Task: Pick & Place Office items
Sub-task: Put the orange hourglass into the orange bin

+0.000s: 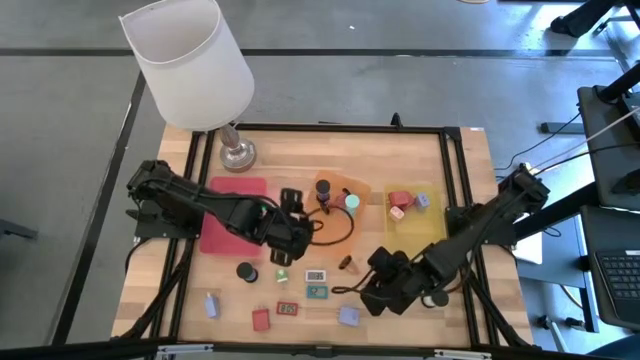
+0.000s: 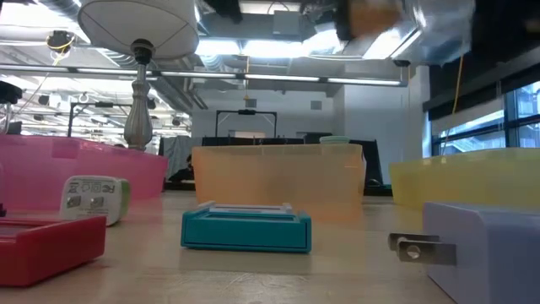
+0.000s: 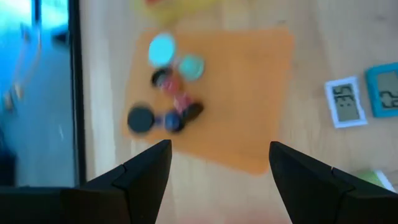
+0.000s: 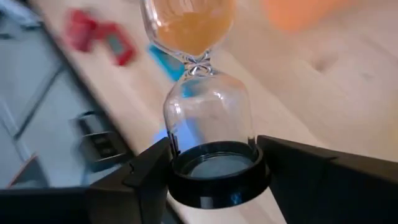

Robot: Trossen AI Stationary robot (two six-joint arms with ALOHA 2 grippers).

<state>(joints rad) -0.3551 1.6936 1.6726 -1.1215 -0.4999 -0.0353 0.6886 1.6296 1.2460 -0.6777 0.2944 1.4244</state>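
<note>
Glass and black plastic fill the right wrist view: an hourglass (image 4: 202,112) with orange sand in one bulb sits with its black round end cap clamped between the two dark fingers (image 4: 149,180) of the right gripper (image 1: 385,285), which hangs over the front of the table (image 1: 470,160), right of the middle. Just beside that gripper on the wood lie a lavender block (image 1: 349,316), a small teal rectangle (image 1: 318,292) and a white one (image 1: 316,274); a red block (image 1: 261,320) and a second lavender block (image 1: 212,304) lie further left along the front edge. The left gripper (image 1: 292,238) hovers near the middle of the table, empty, its fingers (image 3: 146,171) spread apart. Beyond them lies the orange tray (image 3: 249,93), holding a teal round piece (image 3: 163,48) and a few dark round ones (image 3: 140,119). At the back stands the white-shaded lamp (image 1: 190,62).
</note>
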